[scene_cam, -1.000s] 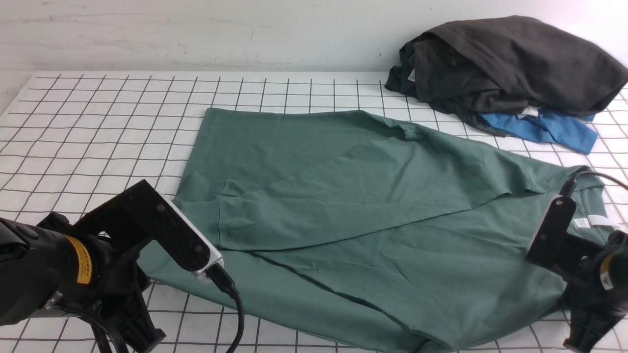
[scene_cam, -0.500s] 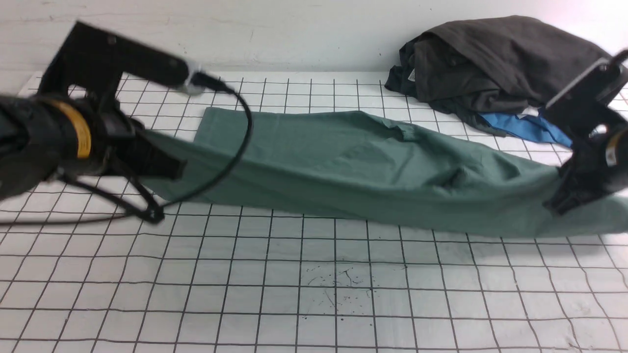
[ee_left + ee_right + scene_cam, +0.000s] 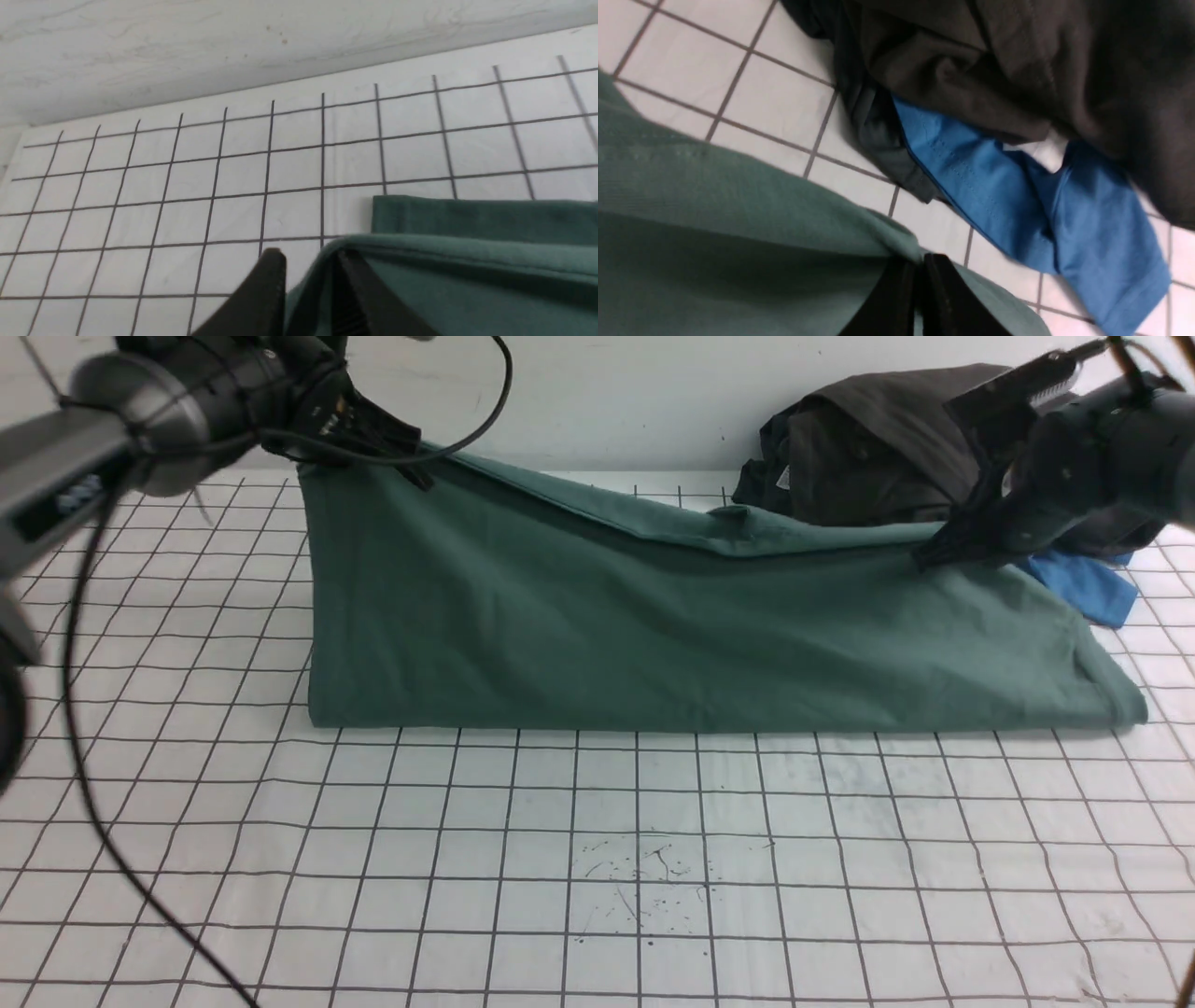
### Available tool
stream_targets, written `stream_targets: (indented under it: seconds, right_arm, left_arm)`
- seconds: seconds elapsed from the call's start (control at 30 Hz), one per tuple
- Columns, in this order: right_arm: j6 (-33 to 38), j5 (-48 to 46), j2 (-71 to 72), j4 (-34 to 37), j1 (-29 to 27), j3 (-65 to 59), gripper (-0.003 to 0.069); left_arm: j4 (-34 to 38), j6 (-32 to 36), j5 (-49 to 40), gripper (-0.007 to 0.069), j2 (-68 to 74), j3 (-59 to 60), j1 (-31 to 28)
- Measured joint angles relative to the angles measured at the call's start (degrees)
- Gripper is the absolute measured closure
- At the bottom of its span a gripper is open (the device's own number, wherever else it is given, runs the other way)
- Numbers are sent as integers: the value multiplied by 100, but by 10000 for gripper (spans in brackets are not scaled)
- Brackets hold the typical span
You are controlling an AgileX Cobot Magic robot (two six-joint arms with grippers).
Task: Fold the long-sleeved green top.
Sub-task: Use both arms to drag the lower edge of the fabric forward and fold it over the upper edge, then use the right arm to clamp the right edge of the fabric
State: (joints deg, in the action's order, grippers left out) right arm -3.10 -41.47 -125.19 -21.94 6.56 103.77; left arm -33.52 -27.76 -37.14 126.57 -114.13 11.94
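The green long-sleeved top [image 3: 653, 635] lies doubled over on the grid table, its fold running along the near side. Its upper layer slopes up to both grippers at the far side. My left gripper [image 3: 411, 471] is at the far left corner. In the left wrist view its jaws [image 3: 308, 256] stand apart, with the top's edge [image 3: 467, 219] draped over one finger and the other finger bare. My right gripper [image 3: 934, 560] is at the far right, and in the right wrist view [image 3: 920, 261] it is shut on the top's edge [image 3: 714, 196].
A dark charcoal garment [image 3: 868, 448] is heaped at the back right, with a bright blue garment [image 3: 1083, 583] under it, right beside my right gripper. The white grid table [image 3: 597, 877] runs on toward the near side. A wall backs the table.
Both grippers have lifted the top's near edge and carried it to the far side, doubling the top over. The left jaws, shut before, now stand apart.
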Motion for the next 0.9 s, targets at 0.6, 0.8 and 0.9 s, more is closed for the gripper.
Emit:
stream_targets:
  seconds: [0.6, 0.8, 0.9]
  right_arm:
    - [4431, -1610, -817, 4612, 476, 1230, 645]
    - [5079, 22, -1492, 5127, 466, 1248, 671]
    - [4222, 1019, -1615, 5314, 399, 1256, 669]
  left_arm:
    - [3352, 3480, -3423, 393, 1397, -3433, -49]
    - [3855, 3733, -3467, 610, 1391, -3433, -49]
    - [3920, 3756, -3479, 631, 1255, -3421, -22]
